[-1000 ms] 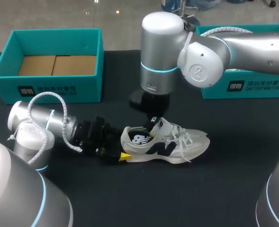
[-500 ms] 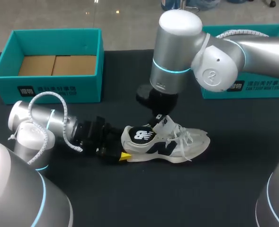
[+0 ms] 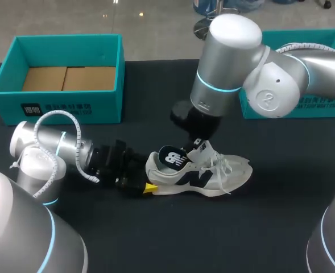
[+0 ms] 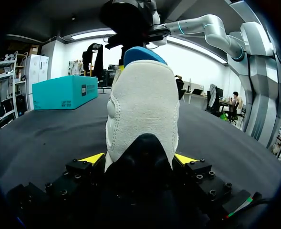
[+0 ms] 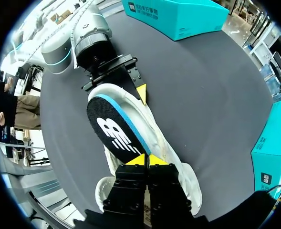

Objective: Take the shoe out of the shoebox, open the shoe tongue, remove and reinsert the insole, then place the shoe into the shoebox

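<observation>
The shoe (image 3: 204,175) stands on its sole on the black table (image 3: 156,239), around the middle. Its toe points toward the right edge and its heel toward the left edge. It is outside both boxes.

The insole (image 5: 115,130) is dark on top with a white mark and has a blue edge. It slants up out of the shoe's opening, with its heel end raised above the heel collar and its front end lower, inside the shoe.

The right gripper (image 5: 147,161) comes down from above. Its yellow tips are pressed close together on the insole's middle. The pinched edge itself is hard to make out, but it appears to be nipped between them.

The left gripper (image 4: 139,158) lies low along the table. Its fingers are spread as wide as the heel, and each yellow tip sits against one side, clamping the shoe from behind.

An open teal shoebox (image 3: 65,105) with a brown cardboard floor stands near the far left corner, well apart from the shoe. A second teal box (image 3: 304,102) stands at the far right edge behind the right arm (image 3: 281,74).
</observation>
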You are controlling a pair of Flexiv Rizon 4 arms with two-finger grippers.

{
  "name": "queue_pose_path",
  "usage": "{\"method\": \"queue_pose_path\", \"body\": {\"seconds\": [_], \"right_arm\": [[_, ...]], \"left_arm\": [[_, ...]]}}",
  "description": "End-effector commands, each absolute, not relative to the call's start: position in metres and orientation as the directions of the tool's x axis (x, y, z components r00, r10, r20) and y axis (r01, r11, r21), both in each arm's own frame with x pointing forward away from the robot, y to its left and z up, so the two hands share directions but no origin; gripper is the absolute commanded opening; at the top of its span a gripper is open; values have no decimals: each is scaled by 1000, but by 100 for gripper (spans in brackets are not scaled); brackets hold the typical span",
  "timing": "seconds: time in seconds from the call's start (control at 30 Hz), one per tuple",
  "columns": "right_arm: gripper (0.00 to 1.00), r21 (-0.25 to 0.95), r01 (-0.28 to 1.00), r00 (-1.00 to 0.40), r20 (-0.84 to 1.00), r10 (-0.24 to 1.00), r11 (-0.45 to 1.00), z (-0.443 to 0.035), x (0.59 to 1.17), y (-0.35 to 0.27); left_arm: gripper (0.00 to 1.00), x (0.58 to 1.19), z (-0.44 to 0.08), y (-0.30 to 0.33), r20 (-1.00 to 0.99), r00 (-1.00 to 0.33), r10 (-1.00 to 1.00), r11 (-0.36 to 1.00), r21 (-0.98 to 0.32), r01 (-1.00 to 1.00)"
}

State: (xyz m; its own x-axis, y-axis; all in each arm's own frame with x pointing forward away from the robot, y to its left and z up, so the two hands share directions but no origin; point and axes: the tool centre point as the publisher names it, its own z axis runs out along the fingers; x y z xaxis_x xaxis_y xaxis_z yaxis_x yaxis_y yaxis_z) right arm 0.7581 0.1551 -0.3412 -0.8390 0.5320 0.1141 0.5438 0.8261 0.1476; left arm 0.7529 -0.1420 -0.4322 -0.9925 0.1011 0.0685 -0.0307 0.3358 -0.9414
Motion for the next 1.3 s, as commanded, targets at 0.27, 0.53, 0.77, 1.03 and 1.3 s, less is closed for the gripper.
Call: {"method": "queue_pose_path", "body": {"seconds": [0.27, 0.53, 0.77, 1.03, 1.3], "right_arm": [[0, 149, 509, -859, 146, 491, 848, -354, 768, 176], [38, 148, 493, -868, 148, 474, 857, -351, 768, 176], [61, 160, 446, -891, 173, 420, 880, -343, 769, 176], [100, 186, 347, -920, 260, 295, 919, -333, 782, 176], [100, 179, 311, -916, 318, 244, 933, -328, 785, 178]], "left_arm": [[0, 753, -436, -144, 68, -993, 100, 337, -941, -31], [0, 753, -436, -144, 68, -993, 100, 337, -941, -31], [0, 753, -436, -144, 68, -993, 100, 337, -941, -31], [0, 753, -436, -144, 68, -993, 100, 337, -941, -31], [0, 753, -436, -144, 68, -993, 100, 337, -941, -31]]}}
